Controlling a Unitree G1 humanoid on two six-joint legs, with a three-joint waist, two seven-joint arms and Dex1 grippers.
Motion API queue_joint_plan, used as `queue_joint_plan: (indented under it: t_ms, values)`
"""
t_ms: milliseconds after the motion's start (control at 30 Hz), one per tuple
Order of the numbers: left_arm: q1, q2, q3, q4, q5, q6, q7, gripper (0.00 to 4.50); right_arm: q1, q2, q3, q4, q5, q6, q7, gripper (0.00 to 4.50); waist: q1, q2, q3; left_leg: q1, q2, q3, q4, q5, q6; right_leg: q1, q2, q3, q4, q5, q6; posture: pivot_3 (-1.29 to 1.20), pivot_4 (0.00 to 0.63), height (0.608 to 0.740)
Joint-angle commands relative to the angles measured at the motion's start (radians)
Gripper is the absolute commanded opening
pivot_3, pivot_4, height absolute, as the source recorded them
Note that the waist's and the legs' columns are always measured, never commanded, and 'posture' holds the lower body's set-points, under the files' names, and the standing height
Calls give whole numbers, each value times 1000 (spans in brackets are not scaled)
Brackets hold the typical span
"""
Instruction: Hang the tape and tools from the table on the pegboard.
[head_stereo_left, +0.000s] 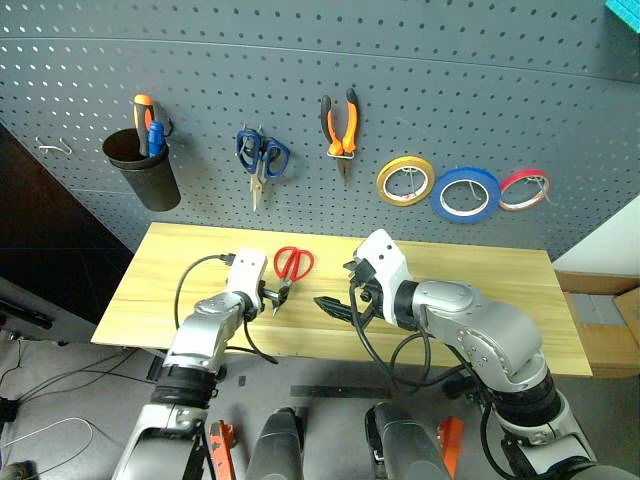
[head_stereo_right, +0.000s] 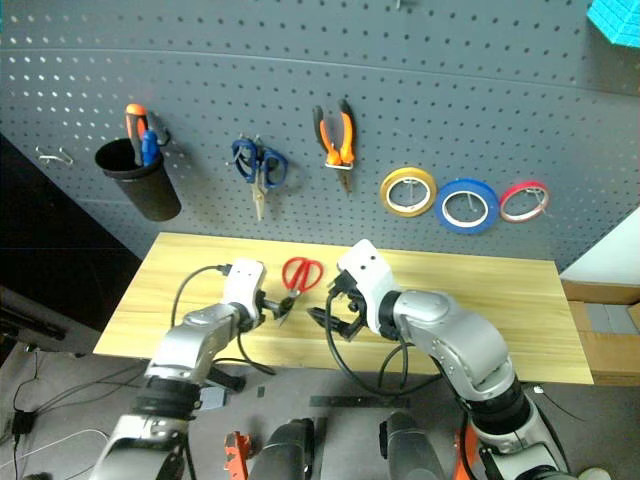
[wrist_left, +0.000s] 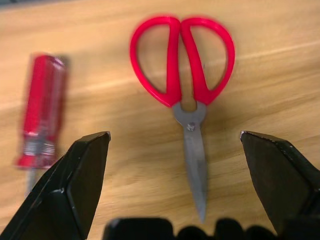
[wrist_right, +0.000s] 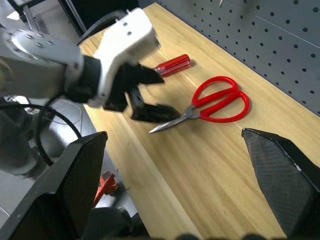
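the left gripper (wrist_right: 150, 107) is hovering over the scissors' (wrist_left: 187, 95) blade with fingers spread, lined up to straddle them. the right gripper (head_stereo_left: 335, 305), also spread and empty, is waiting just beside. scissors and screwdriver (wrist_left: 40, 120) are lying on the desk (head_stereo_left: 470, 290); blue tape (head_stereo_left: 466, 193) and pliers (head_stereo_left: 340, 130) are hanging on the pegboard (head_stereo_left: 420, 80).

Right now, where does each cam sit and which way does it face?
Left and right eye views: head, looking forward and down at the table and pegboard; both arms show.
Left wrist view: along the open left gripper at the red-handled scissors and screwdriver.
Right wrist view: along the open right gripper, toward the left gripper.
Shared: all show the scissors on the table.
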Motion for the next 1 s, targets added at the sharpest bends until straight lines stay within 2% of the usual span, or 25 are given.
queue_joint_plan:
  t_ms: [33,267,300,367,433,700,733,1000]
  values:
    - [-62,-24,1,100,27,-23,21,4500,-22,4,-3,-25,2,-7,-4,4484,-1,0,0,0,0,0,0,0,0,0,0,0,0,0,0,-57,210,740]
    - [-131,-60,0,273,56,-84,22,4500,-36,9,3,-23,-2,-3,-12,4484,-2,0,0,0,0,0,-1,0,0,0,0,0,-1,0,0,-80,216,740]
    - [-132,-63,5,282,56,-90,22,4316,-38,9,1,-23,-2,-2,-14,4498,-2,0,0,0,0,0,-1,0,0,0,0,0,-1,0,0,-83,217,740]
    - [-133,-64,6,296,61,-103,20,3886,-40,8,-4,-22,-3,2,-18,4500,-3,0,0,0,0,0,-1,0,0,0,0,0,-1,0,0,-86,218,740]
    - [-132,-63,6,304,65,-115,17,3250,-42,6,-8,-20,-2,3,-22,4500,-4,0,0,0,0,0,-1,0,0,0,0,0,-1,0,0,-89,218,740]
    - [-110,-56,-2,301,82,-177,4,365,-44,-2,-16,-12,0,5,-27,4500,-5,0,0,0,0,0,-1,0,0,0,0,0,-1,0,0,-88,215,740]
    - [-106,-55,1,298,82,-185,5,234,-45,-2,-16,-11,0,5,-27,4500,-5,0,0,0,0,0,-1,0,0,0,0,0,-1,0,0,-88,215,740]
    - [-67,-46,21,250,75,-263,7,238,-44,-11,-16,-14,0,3,-23,4500,-6,0,0,0,0,0,-1,0,0,0,0,0,-2,0,0,-89,209,740]
